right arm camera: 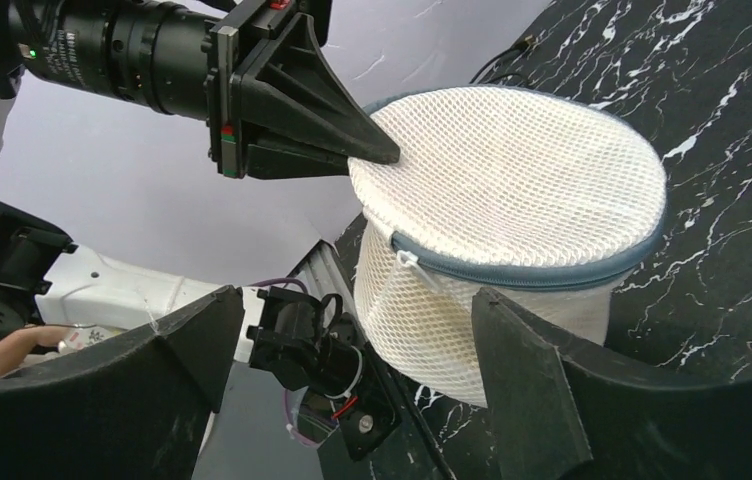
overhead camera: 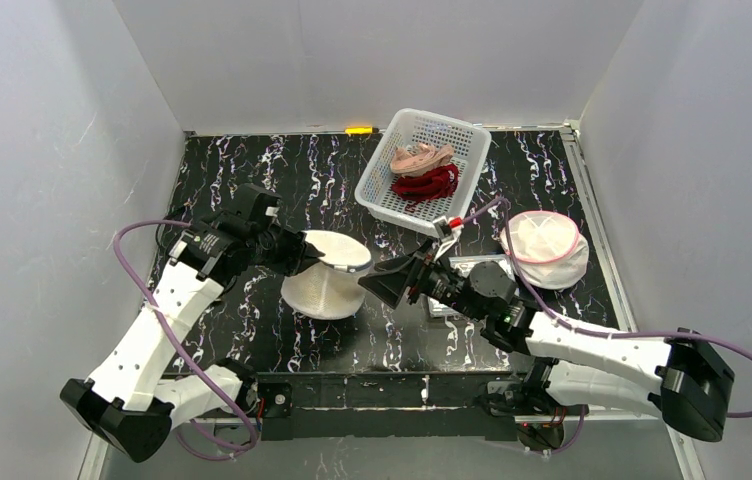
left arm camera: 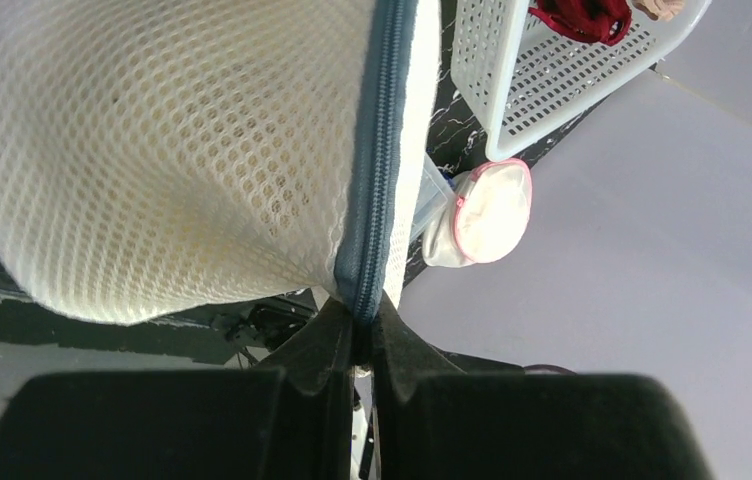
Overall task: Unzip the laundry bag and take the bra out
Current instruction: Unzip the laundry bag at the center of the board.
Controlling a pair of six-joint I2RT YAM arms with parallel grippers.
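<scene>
Right gripper stands wide, facing the mesh laundry bag between the 2 arms; I see its zipper pull just ahead, the zipper running crosswise. Left gripper pinches the bag's far rim; the bra is presumably inside, unseen.

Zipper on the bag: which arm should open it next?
Right. The right gripper is open and faces the zipper pull, likely ready to grab it. The left gripper is shut on the edge of the bag.
</scene>
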